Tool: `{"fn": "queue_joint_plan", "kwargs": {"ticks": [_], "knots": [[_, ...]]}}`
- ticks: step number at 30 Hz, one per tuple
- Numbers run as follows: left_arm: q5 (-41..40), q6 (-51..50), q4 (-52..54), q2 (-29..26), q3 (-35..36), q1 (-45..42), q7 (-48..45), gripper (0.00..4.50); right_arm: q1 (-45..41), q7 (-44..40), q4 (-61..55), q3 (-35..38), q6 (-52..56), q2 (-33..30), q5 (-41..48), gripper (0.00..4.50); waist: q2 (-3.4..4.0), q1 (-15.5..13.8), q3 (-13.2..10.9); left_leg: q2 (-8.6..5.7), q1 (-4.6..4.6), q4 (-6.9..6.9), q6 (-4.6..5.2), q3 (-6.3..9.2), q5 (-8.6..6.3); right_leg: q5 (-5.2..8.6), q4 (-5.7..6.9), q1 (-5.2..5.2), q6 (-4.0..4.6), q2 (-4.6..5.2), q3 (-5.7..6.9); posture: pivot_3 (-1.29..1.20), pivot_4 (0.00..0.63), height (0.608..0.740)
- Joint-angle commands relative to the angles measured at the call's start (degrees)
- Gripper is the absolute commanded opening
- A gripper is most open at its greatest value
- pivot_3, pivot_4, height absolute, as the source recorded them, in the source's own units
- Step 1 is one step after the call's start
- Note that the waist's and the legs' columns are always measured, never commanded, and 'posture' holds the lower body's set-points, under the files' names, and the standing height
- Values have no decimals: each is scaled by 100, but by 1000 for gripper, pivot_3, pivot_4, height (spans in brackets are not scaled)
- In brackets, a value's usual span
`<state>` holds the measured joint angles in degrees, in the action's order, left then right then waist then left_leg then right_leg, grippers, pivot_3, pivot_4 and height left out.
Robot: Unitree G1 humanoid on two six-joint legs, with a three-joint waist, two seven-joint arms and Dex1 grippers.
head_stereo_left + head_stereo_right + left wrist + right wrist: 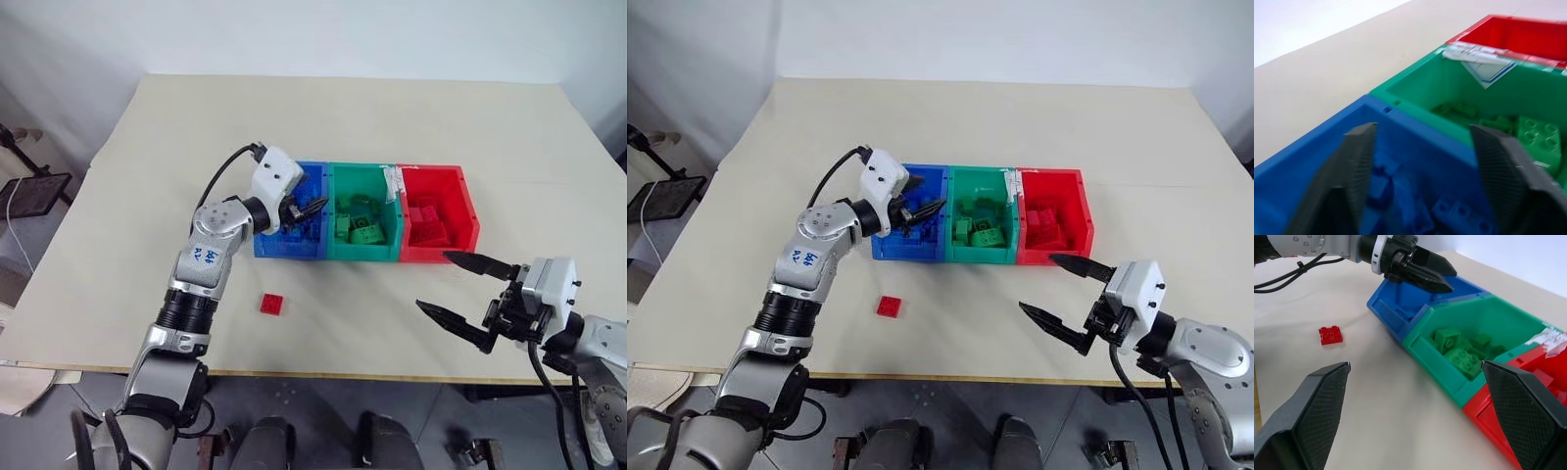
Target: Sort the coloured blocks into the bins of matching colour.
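Sorting nears its end on the pale surface [470, 117], where three joined bins sit in a row: blue bin [312, 172], green bin [364, 172] and red bin [431, 174]. Blue blocks [1449, 213] lie in the blue bin, green blocks [359, 227] in the green and red blocks [427, 223] in the red, so most of the work looks done.

One red block [273, 304] is left out, lying alone on the surface just in front of the blue bin, well apart from the red bin at the far end of the row. No other loose block can be seen, so the job appears to hang on this single piece.

Robot's left tool [312, 208] hovers over the blue bin, jaws spread with nothing between them; the wrist view looks at a slant between its fingers into the blue blocks. Right tool [468, 292] hangs in front of the red bin, near the surface's front edge, jaws spread wide and empty.

A strip of white tape or label [394, 180] sits on the wall between the green and red bins. Beyond the surface's left edge stands a dark stand with cables [24, 191]. Nothing lies between the stray red block and either tool, though the left arm [211, 250] reaches past it, close by.
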<state>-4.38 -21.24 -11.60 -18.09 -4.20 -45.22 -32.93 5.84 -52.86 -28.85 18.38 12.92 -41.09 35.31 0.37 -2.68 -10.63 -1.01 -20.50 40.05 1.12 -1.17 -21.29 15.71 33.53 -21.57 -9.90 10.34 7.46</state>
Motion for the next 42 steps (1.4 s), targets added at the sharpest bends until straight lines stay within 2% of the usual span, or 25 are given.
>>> {"fn": "queue_joint_plan", "kwargs": {"ticks": [1, 2, 6, 9, 12, 17, 19, 23, 26, 29, 31, 34, 36, 40, 42], "knots": [[-390, 144, 567, -402, 394, 363, -441, 4248, -126, -111, 97, -32, -72, 1, 51, 4500, 0, 35, 0, 2, 1, -1, 0, -3, 0, 0, -1, 0, 0, 0, -1, 0, 150, 740], [-464, 201, 666, -488, 440, 449, -554, 4493, -160, -152, 134, -63, -89, -8, 33, 4500, 0, 52, 0, 2, 2, -1, -1, -2, 0, 0, 0, 0, 0, 0, -1, 0, 150, 740], [-1011, 722, 1019, -1029, 921, 1106, -1322, 4493, -314, -405, 277, -185, -145, -84, -8, 4500, 0, 120, 0, 5, 2, -1, -2, 3, -1, 0, 1, 0, 0, -1, 0, 0, 150, 740], [-1219, 1289, 991, -1730, 1520, 1936, -1897, 4493, -451, -764, 409, -392, -224, -209, -101, 4500, 4, 148, 2, 7, 2, -2, -4, 3, -2, 0, -1, 0, 0, -1, -1, 0, 150, 740], [-1318, 1288, 805, -2232, 1865, 2439, -2042, 4493, -572, -1032, 540, -561, -289, -265, -150, 4500, 3, 184, 1, 17, 13, -10, -12, 1, -7, 1, 0, -1, 2, -10, -1, 0, 150, 740], [-1734, 1374, 404, -2950, 2549, 3240, -2863, 4493, -1002, -1405, 864, -998, -431, -238, -341, 4500, -1, 126, -1, 16, 12, -3, -11, -1, -7, 1, 1, 2, 2, -8, -3, 0, 150, 740], [-1686, 1729, 530, -3075, 2494, 3521, -3168, 4493, -1137, -1465, 995, -1072, -466, -220, -375, 4500, 0, 121, -2, 17, 12, -4, -12, -2, -9, 1, 1, 1, 2, -7, -3, 0, 150, 740], [-1698, 1732, 979, -3157, 2184, 3721, -3477, 4493, -1190, -1564, 1123, -1097, -521, -244, -392, 4500, 0, 108, -2, 14, 10, -4, -12, 2, -10, 1, 2, 2, 2, -4, 1, 0, 150, 740], [-1290, 1635, 1760, -2964, 1253, 3496, -3396, 4493, -1056, -1672, 1199, -1023, -570, -350, -451, 4500, 0, 109, -2, 15, 9, -3, -12, 1, -10, 1, 2, 2, 2, -5, 1, 0, 150, 740], [-846, 1411, 2058, -2698, 446, 3087, -3135, 4493, -829, -1726, 1180, -884, -575, -446, -466, 4500, 0, 90, -2, 9, 9, -3, -12, -1, -10, 1, 4, 2, 2, -2, 0, 0, 150, 740], [-582, 1286, 1979, -2450, 1, 2836, -2972, 4493, -609, -1741, 1137, -791, -629, -514, -501, 4500, 0, 112, -1, 10, 9, -3, -12, -4, -10, 1, 5, 2, 2, -4, 0, 0, 150, 740], [-245, 1546, 1691, -2383, -431, 2733, -3054, 4493, -373, -1701, 1072, -672, -659, -560, -501, 4500, 0, 166, -1, 15, 12, -9, -12, -12, -10, 1, 6, -1, 3, -9, -2, 0, 150, 740], [76, 1810, 1379, -2380, -590, 2604, -2923, 4493, -281, -1672, 1031, -669, -690, -558, -540, 4500, 0, 186, -1, 22, 21, -16, -14, -23, -11, 2, 4, -2, 4, -14, -6, 0, 150, 740], [186, 1665, 980, -2443, -713, 2322, -2962, 4493, -204, -1568, 901, -685, -665, -511, -553, 4500, 2, 130, 0, 25, 23, -5, -13, -28, -10, 3, 4, 2, 6, -16, -16, 0, 150, 740], [286, 1706, 834, -2468, -730, 2223, -2859, 4104, -173, -1518, 841, -680, -645, -491, -548, 4500, 2, 118, 0, 25, 26, -2, -13, -29, -10, 3, 4, 4, 6, -16, -20, 0, 150, 740]]}}
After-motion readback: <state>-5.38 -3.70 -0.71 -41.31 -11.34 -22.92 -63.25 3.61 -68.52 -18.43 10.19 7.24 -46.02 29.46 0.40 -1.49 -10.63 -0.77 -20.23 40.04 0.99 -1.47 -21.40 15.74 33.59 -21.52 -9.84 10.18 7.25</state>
